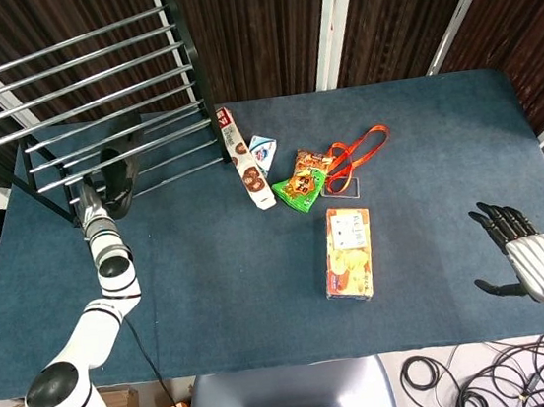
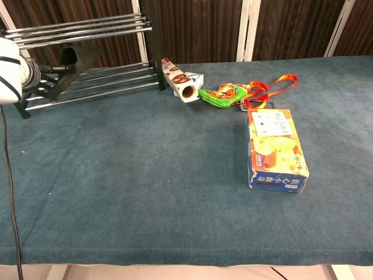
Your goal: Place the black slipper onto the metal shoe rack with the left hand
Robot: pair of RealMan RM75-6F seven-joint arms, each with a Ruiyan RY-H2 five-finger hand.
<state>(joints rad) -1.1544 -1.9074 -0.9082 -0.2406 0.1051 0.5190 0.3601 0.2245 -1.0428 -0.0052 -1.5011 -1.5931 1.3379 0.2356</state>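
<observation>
One black slipper (image 1: pixel 117 173) in play, between tiers of metal shoe rack (image 1: pixel 89 87), resting on lower rails at rack's front-left. Left hand (image 2: pixel 51 71) at slipper, fingers hidden by rails; grip state cannot tell. Judged light, soft, flexible; sole edge likely firmest hold, may sag between rails. Right hand (image 1: pixel 521 252) well away from rack, fingers spread, empty. Snack box (image 2: pixel 275 150) and cookie tube (image 2: pixel 179 80) right of rack: print unreadable.

One slipper (image 1: pixel 118 179), one rack (image 1: pixel 90 97), two boxes (image 1: pixel 348 253) (image 1: pixel 246 157), one small carton (image 1: pixel 264 151), one snack bag (image 1: pixel 304 185), one lanyard (image 1: pixel 355 151).
</observation>
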